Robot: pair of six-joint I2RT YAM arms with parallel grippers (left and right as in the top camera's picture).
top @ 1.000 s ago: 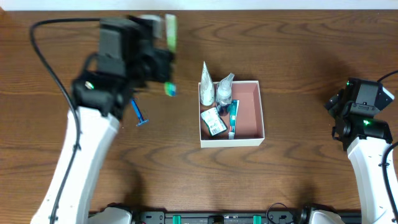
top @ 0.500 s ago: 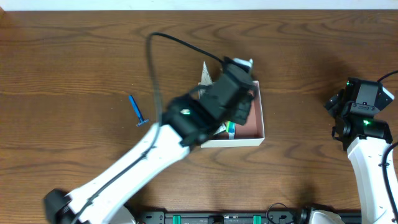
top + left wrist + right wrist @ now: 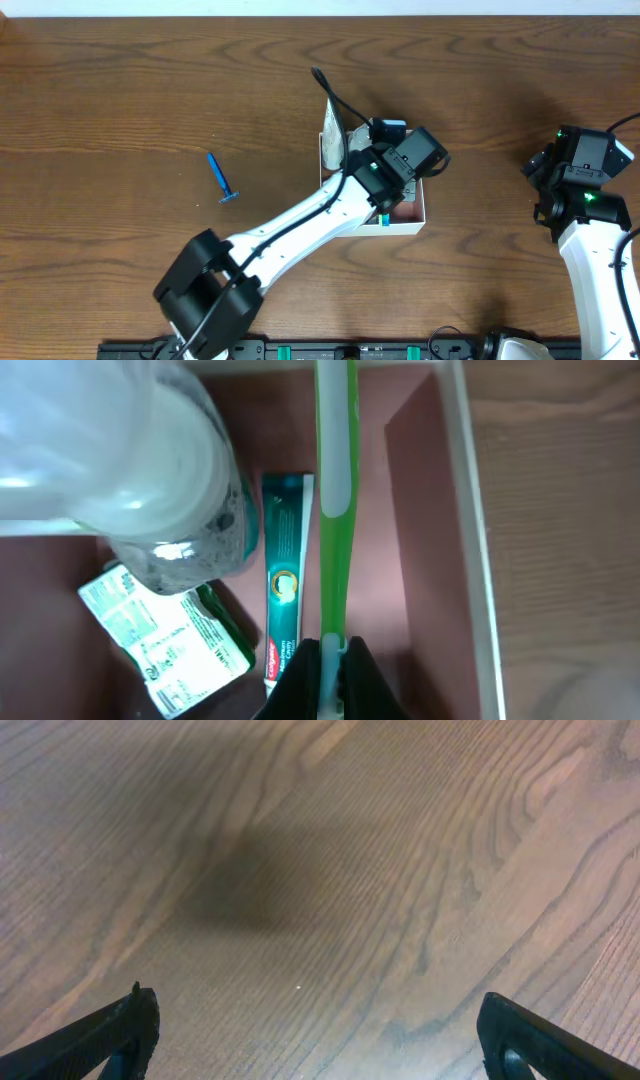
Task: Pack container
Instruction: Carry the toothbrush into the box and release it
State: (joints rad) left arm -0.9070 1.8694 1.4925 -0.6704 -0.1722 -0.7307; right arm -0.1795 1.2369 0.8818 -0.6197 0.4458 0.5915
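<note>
My left gripper (image 3: pixel 330 665) is clenched on the handle of a green toothbrush (image 3: pixel 335 470). It hangs over the container (image 3: pixel 468 510), which sits in the middle of the table under my left arm. Below the brush a toothpaste tube (image 3: pixel 283 590) lies flat on the pink floor, with a clear bottle (image 3: pixel 175 480) just beside it and a green-and-white packet (image 3: pixel 165 635) near the bottle. My right gripper (image 3: pixel 320 1035) is spread wide over bare wood, well apart from the box, and holds nothing. I judge that the danger is in the release: dropped from here, the brush may bounce, lean on the bottle, or end across the white wall. A blue razor (image 3: pixel 221 179) is not yet packed.
</note>
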